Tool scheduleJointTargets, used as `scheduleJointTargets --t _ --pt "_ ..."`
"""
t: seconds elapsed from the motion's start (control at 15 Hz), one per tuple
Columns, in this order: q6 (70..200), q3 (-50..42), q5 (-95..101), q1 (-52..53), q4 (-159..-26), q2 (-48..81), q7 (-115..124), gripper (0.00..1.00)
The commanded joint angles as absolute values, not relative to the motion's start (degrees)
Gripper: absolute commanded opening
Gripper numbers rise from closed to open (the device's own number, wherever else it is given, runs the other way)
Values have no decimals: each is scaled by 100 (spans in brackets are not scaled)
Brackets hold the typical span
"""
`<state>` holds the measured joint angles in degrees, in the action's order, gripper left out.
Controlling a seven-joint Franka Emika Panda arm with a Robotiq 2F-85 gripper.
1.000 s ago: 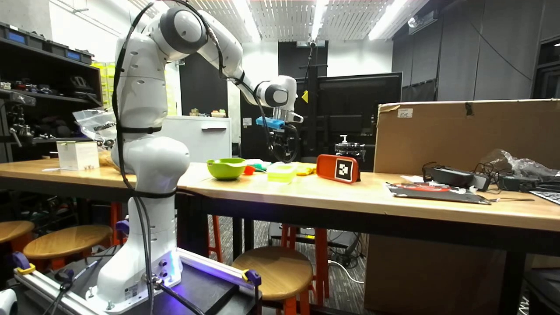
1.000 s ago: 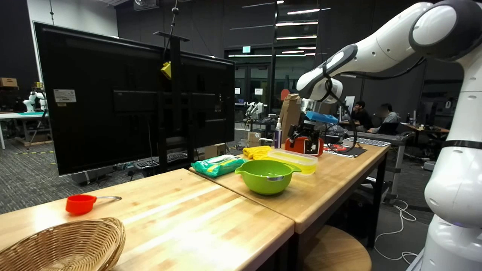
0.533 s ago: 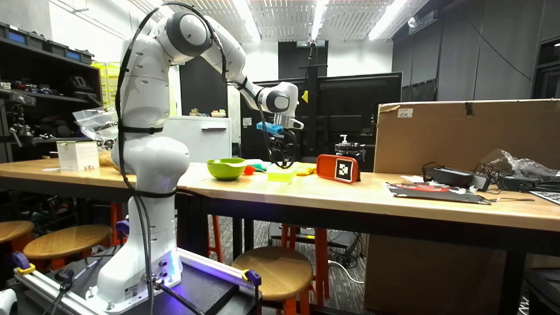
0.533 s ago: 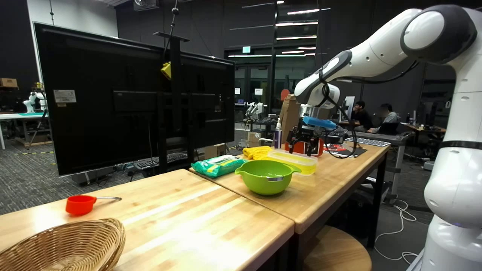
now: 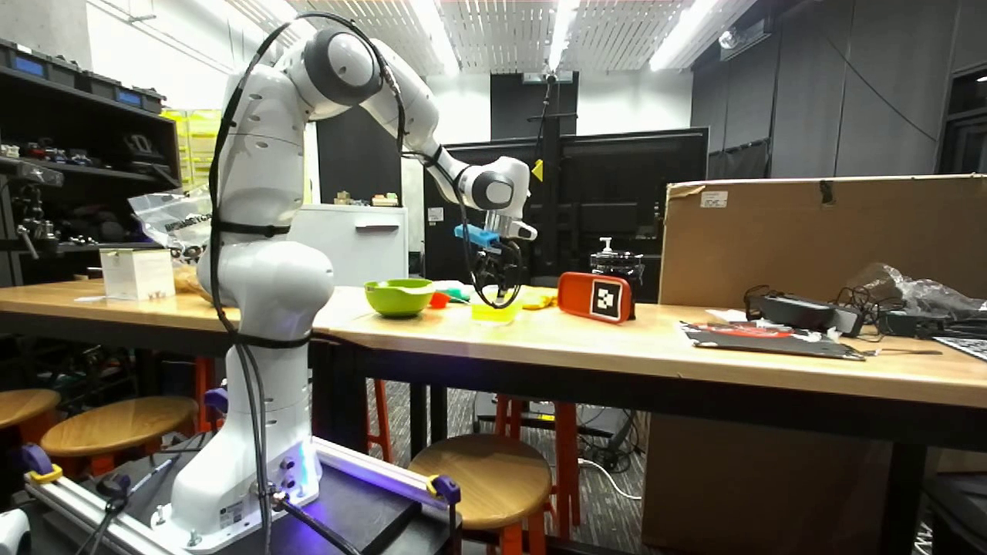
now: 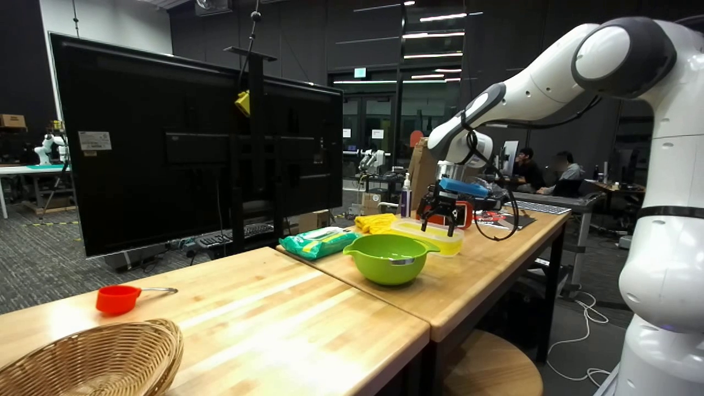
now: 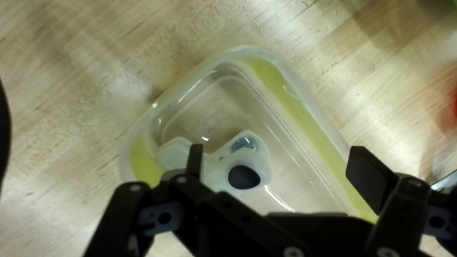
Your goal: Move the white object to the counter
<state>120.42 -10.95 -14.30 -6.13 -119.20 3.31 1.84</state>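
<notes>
Spread wide and holding nothing, the gripper point(image 7: 278, 165) hung over a clear container point(image 7: 303, 117) with yellow walls. Inside, near one corner of that container, lay the white object point(image 7: 219, 171), marked with a dark oval; one finger hid part of it in the wrist view, and I could not tell whether they touched. The container sat on the counter point(image 5: 655, 339), set back from the robot-side edge. Nearer the end edge, where an adjoining table point(image 6: 242, 308) met it, stood a green bowl point(image 6: 385, 261). At the far corner of that end lay a green packet point(image 6: 319, 242), with a yellow cloth point(image 6: 377, 223) by the far edge. On the container's other side was a red case point(image 5: 574, 293), and beyond it a flat dark item point(image 5: 763, 345) lay near the robot-side edge.
</notes>
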Motion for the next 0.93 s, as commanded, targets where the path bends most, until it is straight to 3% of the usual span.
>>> scheduleJointTargets --t 0.0,0.87 --pt "12098 -985 -1629 -719 -11821 491 216 100" --pt "12223 -975 -1686 -792 -11712 485 -157 100"
